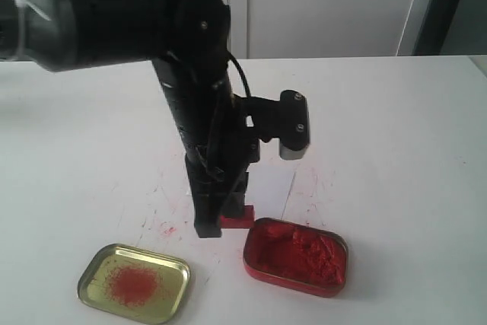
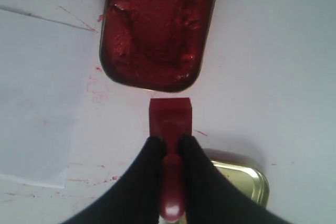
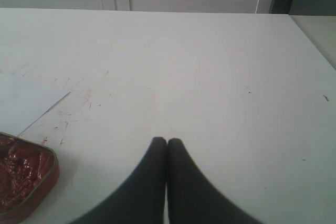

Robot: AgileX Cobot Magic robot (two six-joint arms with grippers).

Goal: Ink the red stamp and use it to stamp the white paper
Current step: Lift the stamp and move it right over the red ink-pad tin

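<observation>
Tins (image 1: pixel 296 256) (image 1: pixel 134 282) number two; one red stamp (image 2: pixel 169 116), one white paper (image 2: pixel 37 103).

A red rectangular tin (image 1: pixel 295 256) of lumpy red paste sits on the white table (image 1: pixel 396 135), toward 5 o'clock in the exterior view. At its 9 o'clock, well apart, lies a shallow gold tin (image 1: pixel 134 282) with a red smear inside.
</observation>
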